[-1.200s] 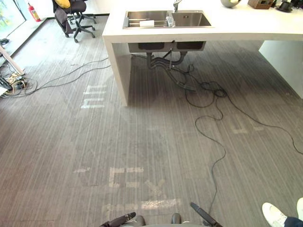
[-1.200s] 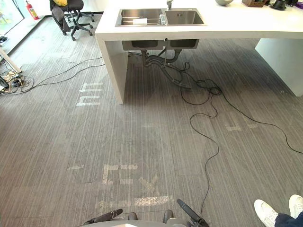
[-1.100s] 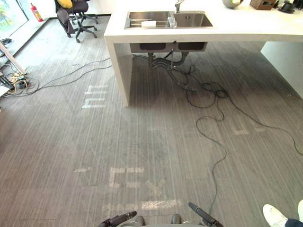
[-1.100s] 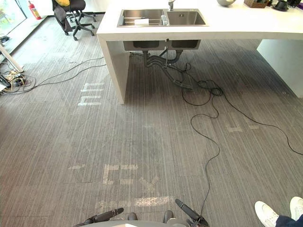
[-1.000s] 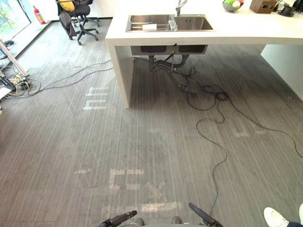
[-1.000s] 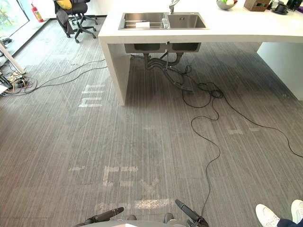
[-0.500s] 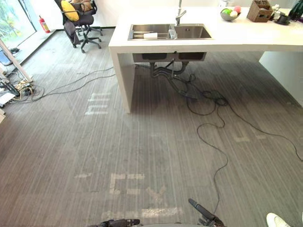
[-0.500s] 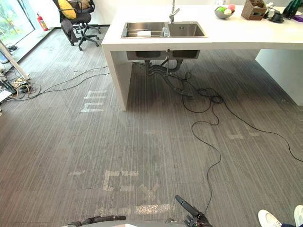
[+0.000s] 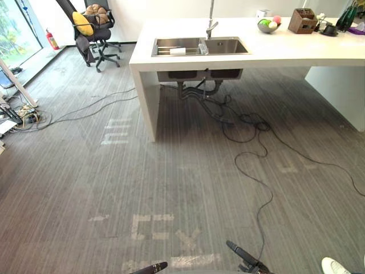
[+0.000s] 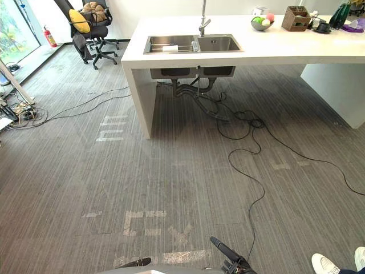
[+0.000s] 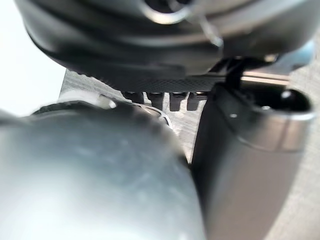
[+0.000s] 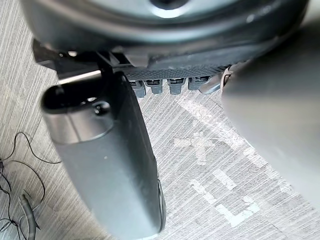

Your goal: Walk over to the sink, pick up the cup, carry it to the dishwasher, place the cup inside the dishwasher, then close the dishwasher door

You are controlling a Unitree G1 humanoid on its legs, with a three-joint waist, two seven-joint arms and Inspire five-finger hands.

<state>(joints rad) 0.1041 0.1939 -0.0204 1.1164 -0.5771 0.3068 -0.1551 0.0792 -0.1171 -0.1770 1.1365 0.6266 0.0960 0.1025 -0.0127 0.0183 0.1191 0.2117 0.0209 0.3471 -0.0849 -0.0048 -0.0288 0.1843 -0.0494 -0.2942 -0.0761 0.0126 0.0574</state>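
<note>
Steel double sink sits near the left end of the white counter, at the far side of the grey floor. The cup, clear glass, stands upright inside the sink at the divider between the two basins, just below the faucet. Which basin it stands in cannot be told. A white item lies on a rack in the left basin. Toward the counter's far right corner are a fruit bowl and a wooden box.

Both hands are low at the near edge of the eye views, well apart from the counter. The left hand shows as one dark finger pointing straight out. The right hand is raised slightly, its fingers extended. In the right wrist view the thumb stands clear of the row of fingers, with bare floor between them. Both hands are relaxed and hold nothing.

An office chair stands beyond the counter's left end. A person's white shoe shows on the floor at the near right.
</note>
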